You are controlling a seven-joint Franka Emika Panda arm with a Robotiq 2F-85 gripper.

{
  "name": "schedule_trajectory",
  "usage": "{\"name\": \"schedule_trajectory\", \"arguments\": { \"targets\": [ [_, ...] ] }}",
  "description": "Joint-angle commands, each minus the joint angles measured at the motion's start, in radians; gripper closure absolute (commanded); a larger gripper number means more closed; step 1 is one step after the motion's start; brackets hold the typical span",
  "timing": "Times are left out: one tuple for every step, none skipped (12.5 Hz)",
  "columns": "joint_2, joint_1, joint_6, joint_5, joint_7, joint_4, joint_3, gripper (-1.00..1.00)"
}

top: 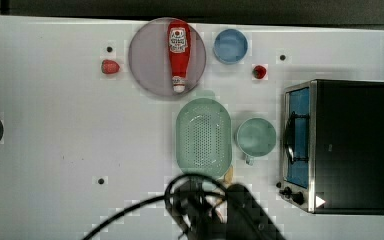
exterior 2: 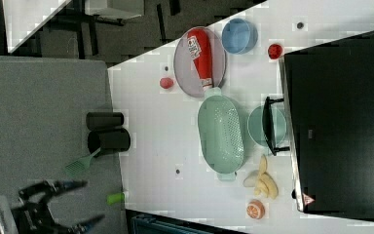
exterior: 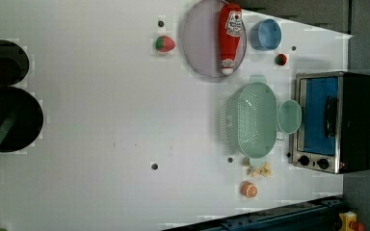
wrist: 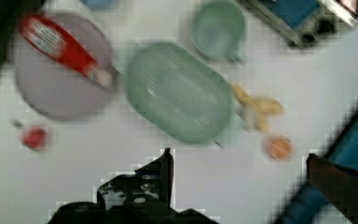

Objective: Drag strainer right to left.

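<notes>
Hand (wrist: 237,163) fingers spread wide, above white surface (top: 55,150), holding nothing. Top view, left to right: plate (top: 147,60) with ketchup bottle (top: 178,52) upper centre; strainer (top: 203,136) at centre, untouched; mint cup (top: 255,136) just beside; toaster oven (top: 340,145) right

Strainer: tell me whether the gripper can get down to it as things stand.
Probably yes. The strainer sits open-topped with nothing in it, and the gripper, jaws open, hangs above the table on its near side, with only bare table between them.
</notes>
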Motion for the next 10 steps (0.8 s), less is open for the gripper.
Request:
{"name": "schedule_trajectory", "arguments": {
  "targets": [
    [0.187, -0.007, 0.12, 0.02, 0.049, -0.13, -0.022, -1.0],
    [0.225, -0.007, 0.185, 0.02, 0.049, -0.161, -0.022, -1.0],
    [0.265, -0.007, 0.252, 0.02, 0.049, -0.19, -0.022, -1.0],
    [0.307, -0.007, 0.319, 0.02, 0.05, -0.218, -0.022, -1.0],
    [0.352, -0.007, 0.389, 0.02, 0.057, -0.242, -0.022, -1.0],
    [0.398, -0.007, 0.46, 0.02, 0.072, -0.261, -0.022, -1.0],
    [0.447, -0.007, 0.528, 0.02, 0.094, -0.276, -0.022, -1.0],
    [0.496, -0.007, 0.589, 0.02, 0.13, -0.287, -0.021, -1.0],
    [0.545, -0.006, 0.645, 0.02, 0.184, -0.296, -0.02, -1.0],
    [0.594, -0.005, 0.699, 0.02, 0.248, -0.302, -0.016, -1.0]
  ]
}}
